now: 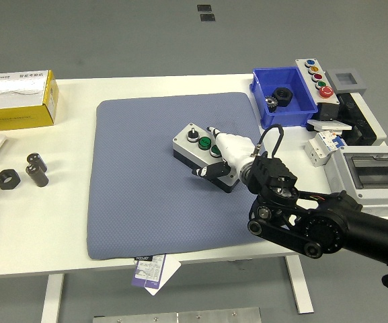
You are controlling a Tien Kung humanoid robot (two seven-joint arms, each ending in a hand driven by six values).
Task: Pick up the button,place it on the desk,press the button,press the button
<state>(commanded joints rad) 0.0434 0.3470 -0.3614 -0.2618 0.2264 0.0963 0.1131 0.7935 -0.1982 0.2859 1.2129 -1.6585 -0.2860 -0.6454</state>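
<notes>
Button box's near right corner behind the right hand; finger contact unclear.

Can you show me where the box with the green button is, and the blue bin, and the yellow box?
button box (195, 143), head view, on its grey top face.
blue bin (266, 113), head view, on its front wall.
yellow box (15, 116), head view, on its yellow front side.

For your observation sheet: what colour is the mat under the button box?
Blue-grey mat, clearest in the head view.

mat left: free | right: blue bin blocks
</notes>
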